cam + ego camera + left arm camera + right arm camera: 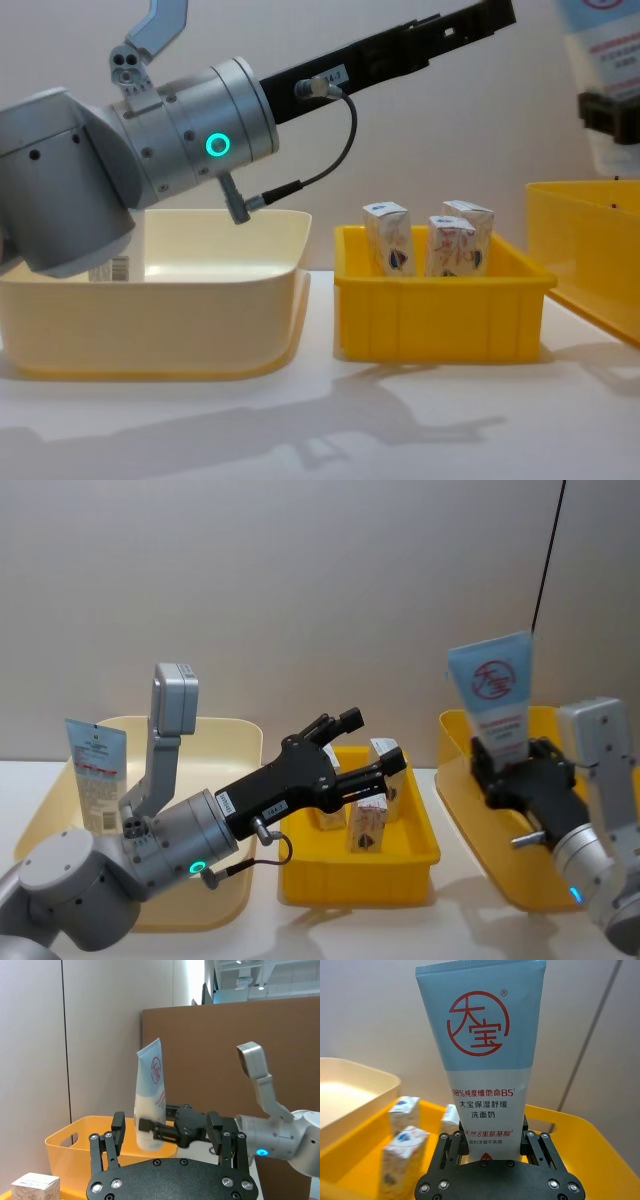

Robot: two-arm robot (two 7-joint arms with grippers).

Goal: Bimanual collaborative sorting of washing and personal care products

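Note:
My right gripper (508, 772) is shut on the lower end of a white and pale-blue squeeze tube (494, 692) with a red round mark, held upright over the right yellow bin (460, 790). The right wrist view shows that tube (485, 1060) close up between the fingers (451, 1146). Three small white cartons (365, 825) stand in the middle yellow bin (360, 880). My left gripper (372, 740) hangs open just above them, holding nothing. From the chest view the cartons (450, 245) stand upright. A second pale-blue tube (95, 770) leans in the cream bin (215, 740).
The three bins stand side by side on a white table (420, 935): cream at left, small yellow in the middle, a larger tilted yellow one at right. A plain wall is behind. Narrow gaps separate the bins.

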